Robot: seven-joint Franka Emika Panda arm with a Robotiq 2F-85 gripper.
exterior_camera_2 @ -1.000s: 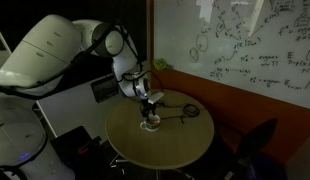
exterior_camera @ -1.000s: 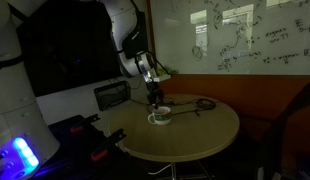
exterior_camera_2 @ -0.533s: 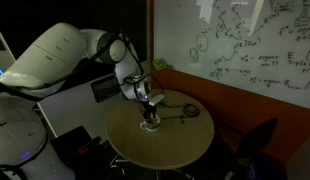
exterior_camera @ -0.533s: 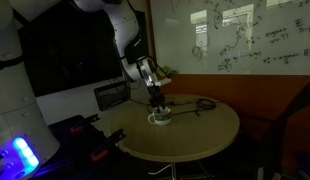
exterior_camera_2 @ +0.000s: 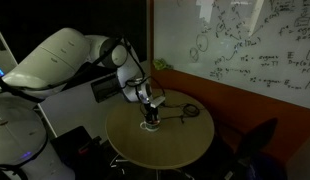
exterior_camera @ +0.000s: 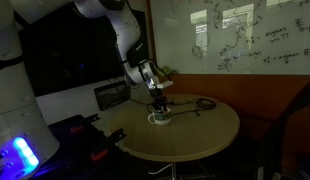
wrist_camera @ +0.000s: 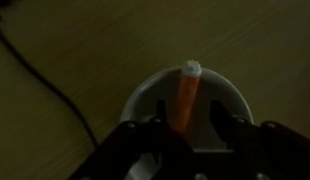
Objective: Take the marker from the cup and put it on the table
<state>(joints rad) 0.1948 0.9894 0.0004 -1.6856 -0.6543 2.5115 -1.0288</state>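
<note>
One robot arm (exterior_camera: pixel 123 30) reaches down over a round, light wooden table (exterior_camera: pixel 200 135) in a dim room. In both exterior views its gripper (exterior_camera: pixel 157 106) hangs straight above a small white cup (exterior_camera: pixel 159 118), low enough that the fingertips sit at about the height of the cup's rim. The same gripper (exterior_camera_2: pixel 148 113) and cup (exterior_camera_2: pixel 149 125) stand near the middle of the table (exterior_camera_2: pixel 165 152).

In the wrist view the gripper (wrist_camera: pixel 185 128) is open. Its two dark fingers (wrist_camera: pixel 143 142) stand apart, one on each side of an orange marker (wrist_camera: pixel 185 95). A gap shows between the marker and each finger. The marker stands in the cup (wrist_camera: pixel 227 98), directly between the fingers, and its white-capped end points away from the gripper towards the cup's far rim. Its lower end is hidden behind the gripper. In the exterior views the marker is too small to make out.

A black cable (wrist_camera: pixel 40 75) curves over the tabletop (wrist_camera: pixel 115 40) to one side of the gripper, passing close beside the cup. In an exterior view it forms a loop (exterior_camera: pixel 203 103) beyond the gripper.
</note>
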